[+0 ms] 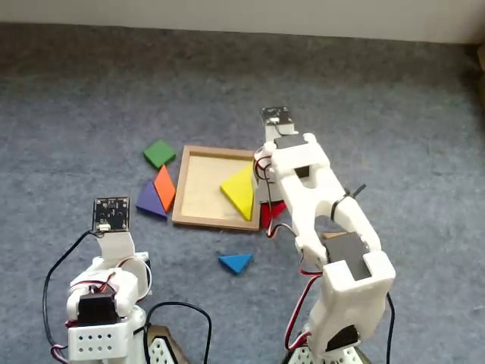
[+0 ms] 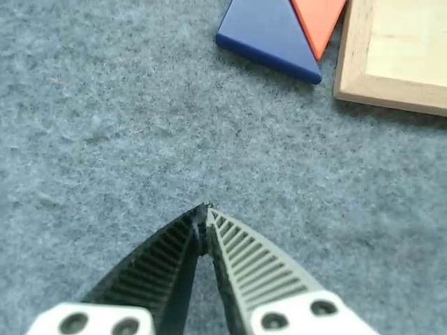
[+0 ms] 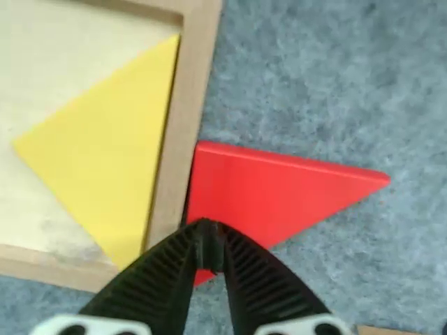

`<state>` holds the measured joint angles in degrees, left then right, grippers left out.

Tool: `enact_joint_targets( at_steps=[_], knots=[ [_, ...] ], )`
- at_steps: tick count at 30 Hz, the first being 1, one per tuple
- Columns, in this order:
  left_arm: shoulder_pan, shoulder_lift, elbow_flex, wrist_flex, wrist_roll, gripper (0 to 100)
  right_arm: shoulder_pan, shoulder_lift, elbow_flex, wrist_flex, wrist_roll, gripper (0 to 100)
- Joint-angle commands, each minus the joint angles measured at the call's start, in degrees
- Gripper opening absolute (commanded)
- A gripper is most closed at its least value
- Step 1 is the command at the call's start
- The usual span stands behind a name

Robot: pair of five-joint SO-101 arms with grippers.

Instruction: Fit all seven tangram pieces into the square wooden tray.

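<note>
Right gripper (image 3: pixel 208 244) is pinched closed and empty, tips over the red triangle (image 3: pixel 279 192) beside the tray (image 3: pixel 185 125). Spread them before you clamp its edge. Left gripper (image 2: pixel 204 227) is closed, empty.

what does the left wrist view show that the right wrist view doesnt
Left wrist view alone: a dark blue triangular piece with an orange piece against it. Right wrist view alone: a yellow triangular piece lying inside the square wooden tray, and a red triangular piece outside, against its frame. Both: the tray's wooden frame, the grey carpet, and the arm's own gripper, the left gripper and the right gripper, each with fingers shut.
</note>
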<state>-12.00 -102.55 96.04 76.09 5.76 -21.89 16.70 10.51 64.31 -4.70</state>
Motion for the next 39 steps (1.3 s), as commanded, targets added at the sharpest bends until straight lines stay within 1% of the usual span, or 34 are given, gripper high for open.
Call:
enact_joint_targets(
  at_steps=[1,7,12,15,21,25,29,32,35,39],
  knots=[
    [-0.48,-0.75,1.19,0.26,-0.35,1,-1.80,-0.22,-1.89,-0.40,-0.88,1.4],
    [-0.48,-0.75,1.19,0.26,-0.35,1,-5.32,-1.27,-4.44,1.54,-0.88,1.4],
    [-0.48,-0.75,1.19,0.26,-0.35,1,-5.14,-0.57,-5.76,1.10,-0.88,1.4],
    [-0.48,-0.75,1.19,0.26,-0.35,1,-3.65,2.07,-5.67,1.10,-0.88,1.4],
    [-0.48,-0.75,1.19,0.26,-0.35,1,1.80,6.37,-5.49,1.63,-0.35,1.4],
    [-0.48,-0.75,1.19,0.26,-0.35,1,4.53,6.29,-5.76,4.70,4.31,1.2],
    [-0.48,-0.75,1.19,0.26,-0.35,1,7.69,6.29,-5.85,6.99,7.38,1.2],
    [-0.48,-0.75,1.19,0.26,-0.35,1,10.59,2.95,-5.49,7.78,10.20,1.2],
    [-0.48,-0.75,1.19,0.26,-0.35,1,12.09,-5.05,-4.79,7.69,10.64,1.2],
    [-0.48,-0.75,1.19,0.26,-0.35,1,12.00,-16.48,2.77,7.25,10.73,1.2]
  ],
)
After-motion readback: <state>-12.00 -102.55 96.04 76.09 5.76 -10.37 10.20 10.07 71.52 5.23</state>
